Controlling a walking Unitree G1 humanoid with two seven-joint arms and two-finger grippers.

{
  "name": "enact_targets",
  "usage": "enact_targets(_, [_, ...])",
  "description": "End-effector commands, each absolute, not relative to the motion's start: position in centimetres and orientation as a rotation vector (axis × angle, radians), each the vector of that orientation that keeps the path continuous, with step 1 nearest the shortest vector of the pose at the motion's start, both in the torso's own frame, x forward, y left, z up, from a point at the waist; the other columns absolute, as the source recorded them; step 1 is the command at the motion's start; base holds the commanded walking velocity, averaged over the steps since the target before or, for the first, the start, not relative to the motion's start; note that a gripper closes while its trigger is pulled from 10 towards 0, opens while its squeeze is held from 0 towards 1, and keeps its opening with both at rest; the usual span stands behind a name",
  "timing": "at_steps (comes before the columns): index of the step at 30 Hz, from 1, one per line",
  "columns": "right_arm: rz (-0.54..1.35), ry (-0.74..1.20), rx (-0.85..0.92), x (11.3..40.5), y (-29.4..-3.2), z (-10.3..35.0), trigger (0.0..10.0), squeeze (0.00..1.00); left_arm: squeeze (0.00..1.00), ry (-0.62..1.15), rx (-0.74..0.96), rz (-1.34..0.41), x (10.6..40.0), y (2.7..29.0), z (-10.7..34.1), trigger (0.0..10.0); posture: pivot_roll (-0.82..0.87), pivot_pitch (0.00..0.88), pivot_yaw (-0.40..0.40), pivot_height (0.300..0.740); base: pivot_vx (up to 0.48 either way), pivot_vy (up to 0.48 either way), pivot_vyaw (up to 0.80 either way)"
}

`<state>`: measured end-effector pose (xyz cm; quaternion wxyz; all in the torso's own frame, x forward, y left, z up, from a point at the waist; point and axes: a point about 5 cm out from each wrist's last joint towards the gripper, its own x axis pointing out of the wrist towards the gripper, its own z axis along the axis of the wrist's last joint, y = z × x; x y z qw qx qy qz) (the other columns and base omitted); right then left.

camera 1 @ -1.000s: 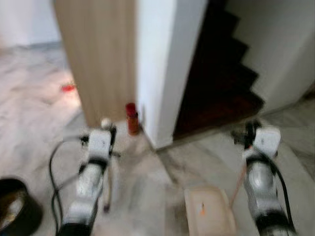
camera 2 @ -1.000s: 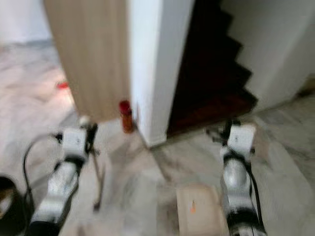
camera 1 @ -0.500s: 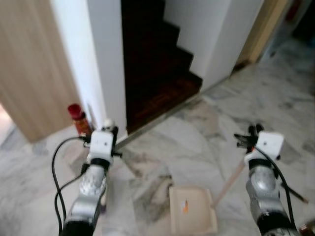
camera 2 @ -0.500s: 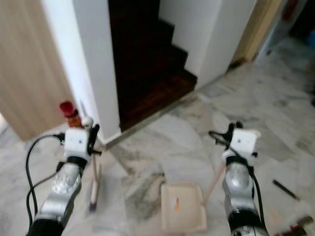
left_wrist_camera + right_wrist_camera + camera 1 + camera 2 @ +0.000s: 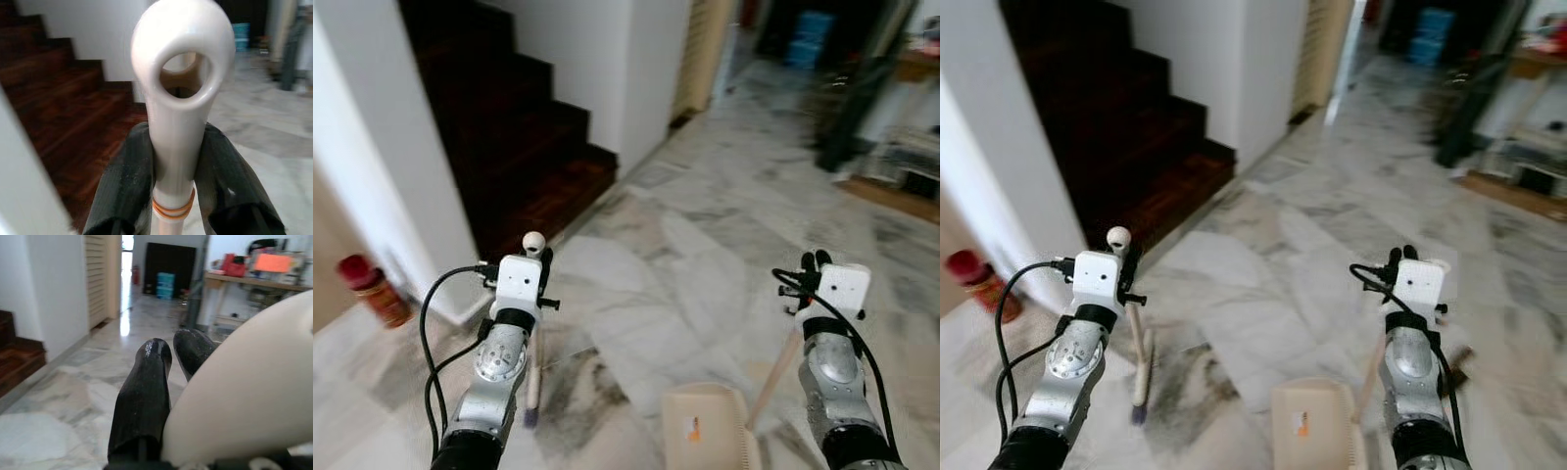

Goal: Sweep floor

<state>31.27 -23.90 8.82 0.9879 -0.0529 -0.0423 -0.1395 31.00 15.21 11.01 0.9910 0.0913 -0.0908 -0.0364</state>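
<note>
Cream plastic makes up the broom handle (image 5: 181, 117), whose looped top pokes out above the left gripper (image 5: 173, 161); the 2 black fingers (image 5: 124, 181) are clamped on either side of it, just over an orange band. From the head camera the handle runs down from that gripper to the marble floor (image 5: 705, 245), ending in a dark tip beside the left arm. The right gripper (image 5: 171, 357) has its 2 fingers close together against a rounded cream handle (image 5: 244, 382), pinning the dustpan's stick, which slants down to the cream dustpan (image 5: 705, 431) lying on the floor between the arms. Ahead on the left, dark wooden stairs (image 5: 509, 137) rise behind a white wall, with a red bottle (image 5: 372, 289) at its foot. Blurred furniture stands far right
</note>
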Motion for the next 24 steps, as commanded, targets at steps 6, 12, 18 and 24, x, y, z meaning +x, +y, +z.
enact_targets(6, [-0.297, -0.132, -0.109, 31.21, -23.93, 9.64, 10.0, 0.00, 0.00, -0.237, 0.187, -0.101, 31.67, 14.91, 12.22, 10.0, 0.00, 0.000, -0.012, 0.740, 0.000, 0.000, -0.80])
enact_targets(12, [-0.313, -0.132, -0.089, 30.70, -23.59, 9.18, 10.0, 0.00, 0.00, -0.235, 0.184, -0.138, 31.84, 14.43, 12.26, 10.0, -0.02, 0.000, 0.017, 0.740, 0.000, 0.000, -0.80])
enact_targets(18, [-0.312, -0.137, -0.077, 30.63, -23.31, 9.15, 10.0, 0.00, 0.00, -0.236, 0.168, -0.144, 31.97, 14.28, 12.33, 10.0, -0.03, 0.000, 0.018, 0.740, 0.000, 0.000, -0.80])
enact_targets(24, [-0.313, -0.138, -0.079, 30.52, -23.53, 9.23, 10.0, 0.00, 0.00, -0.234, 0.144, -0.129, 31.92, 14.14, 12.25, 10.0, -0.01, 0.000, 0.001, 0.740, 0.000, 0.000, -0.80])
